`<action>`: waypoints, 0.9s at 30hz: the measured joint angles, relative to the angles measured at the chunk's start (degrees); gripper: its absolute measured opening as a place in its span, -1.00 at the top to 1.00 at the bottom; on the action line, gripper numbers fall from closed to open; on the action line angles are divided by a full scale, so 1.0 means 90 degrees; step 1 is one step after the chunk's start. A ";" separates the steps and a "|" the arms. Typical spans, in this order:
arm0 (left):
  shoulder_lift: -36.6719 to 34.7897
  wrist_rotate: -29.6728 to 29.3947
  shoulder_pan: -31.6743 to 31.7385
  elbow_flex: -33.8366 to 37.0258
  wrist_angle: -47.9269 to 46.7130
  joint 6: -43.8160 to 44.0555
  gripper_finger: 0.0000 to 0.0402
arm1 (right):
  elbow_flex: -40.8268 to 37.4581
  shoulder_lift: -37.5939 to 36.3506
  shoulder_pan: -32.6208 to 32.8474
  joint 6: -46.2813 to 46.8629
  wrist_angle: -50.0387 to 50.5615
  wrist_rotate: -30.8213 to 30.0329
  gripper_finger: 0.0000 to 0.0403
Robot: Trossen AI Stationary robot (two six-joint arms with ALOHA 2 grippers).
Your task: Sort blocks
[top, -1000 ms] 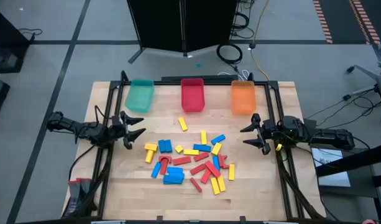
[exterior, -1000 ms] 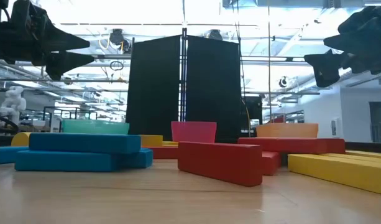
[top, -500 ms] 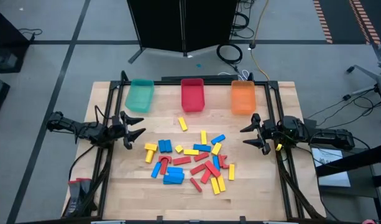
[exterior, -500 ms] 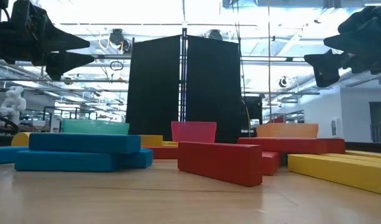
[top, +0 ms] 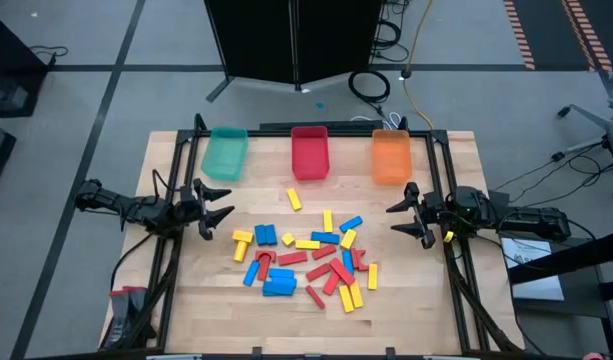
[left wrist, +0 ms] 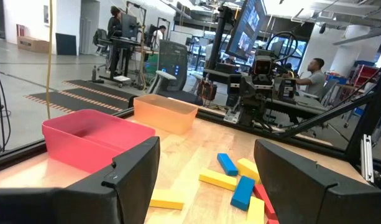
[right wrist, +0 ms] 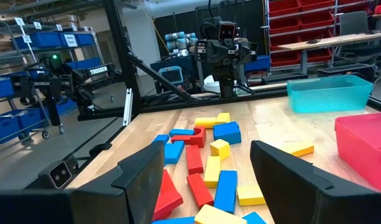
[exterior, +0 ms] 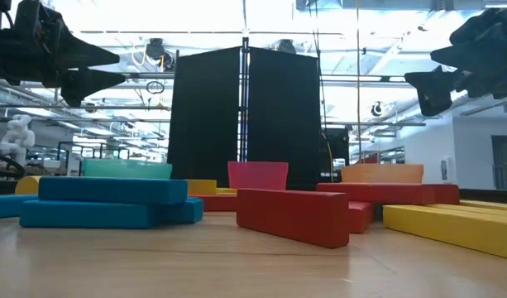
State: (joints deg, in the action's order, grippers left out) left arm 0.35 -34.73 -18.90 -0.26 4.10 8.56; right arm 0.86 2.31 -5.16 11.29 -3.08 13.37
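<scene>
Red, yellow and blue blocks lie in a loose heap in the middle of the wooden table; one yellow block lies apart toward the far edge. The heap also shows in the low view, the left wrist view and the right wrist view. My left gripper hangs open and empty above the table's left side, left of the heap. My right gripper hangs open and empty above the table's right side, right of the heap.
Three bins stand in a row along the far edge: teal, red and orange. A black frame borders the table's left, right and far sides. People show in the room beyond.
</scene>
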 joint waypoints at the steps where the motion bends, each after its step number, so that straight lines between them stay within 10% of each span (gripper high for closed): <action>1: 0.0001 0.0000 0.0000 0.0001 -0.0001 0.0000 -0.33 | -0.0001 0.0001 0.0000 0.0001 -0.0002 -0.0001 -0.17; 12: 0.0001 0.0001 0.0000 0.0001 -0.0001 -0.0001 -0.33 | -0.0007 0.0006 0.0000 0.1297 -0.0489 -0.0164 -0.17; 20: -0.0001 -0.0179 0.0014 -0.0001 0.0020 -0.0697 -0.33 | 0.0045 0.0035 0.0002 0.4596 -0.3973 -0.1210 -0.13; 27: 0.0001 -0.0388 0.0019 0.0001 0.1004 -0.1241 -0.33 | 0.1805 0.0381 0.0002 0.1722 -0.4710 -0.1452 -0.02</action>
State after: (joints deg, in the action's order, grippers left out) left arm 0.36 -38.22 -18.72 -0.25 13.14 -2.61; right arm 17.10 5.74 -5.15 26.79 -45.48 0.30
